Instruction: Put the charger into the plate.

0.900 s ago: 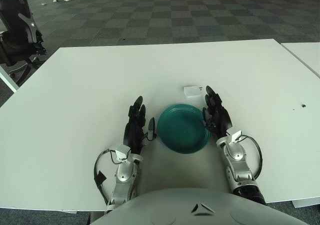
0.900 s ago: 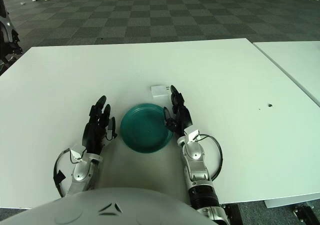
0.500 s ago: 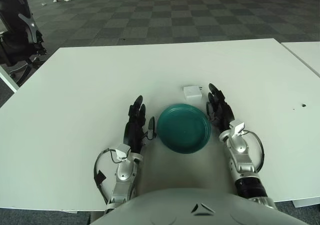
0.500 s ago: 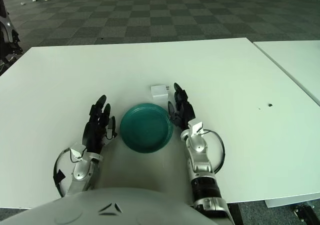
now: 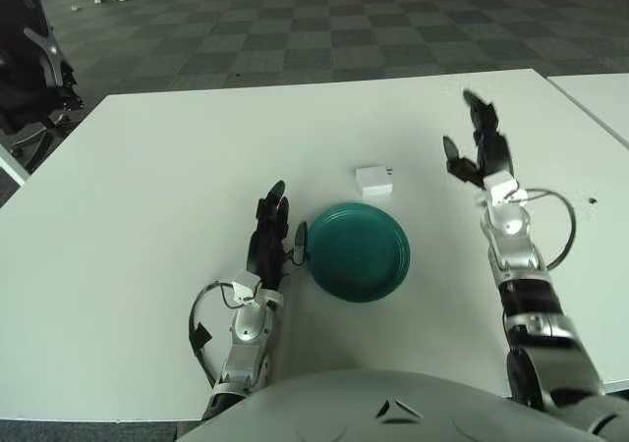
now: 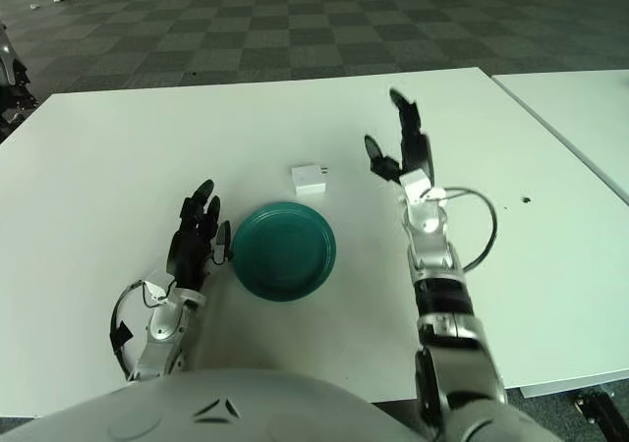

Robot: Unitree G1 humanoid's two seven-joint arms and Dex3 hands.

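Right hand [image 5: 479, 145] is raised with fingers spread, holding nothing. To its left and lower we see the charger [image 5: 374, 179] on the desk [image 5: 147, 187], just beyond the plate [image 5: 359, 250]. Our left hand [image 5: 270, 234] shows beside the plate, farther from the charger.

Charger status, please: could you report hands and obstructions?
Right hand raised, open, empty. Left hand open beside plate. Charger on table, outside plate. Nothing blocking.

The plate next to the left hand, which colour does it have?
The plate is plain dark teal green; the left eye view shows it best.
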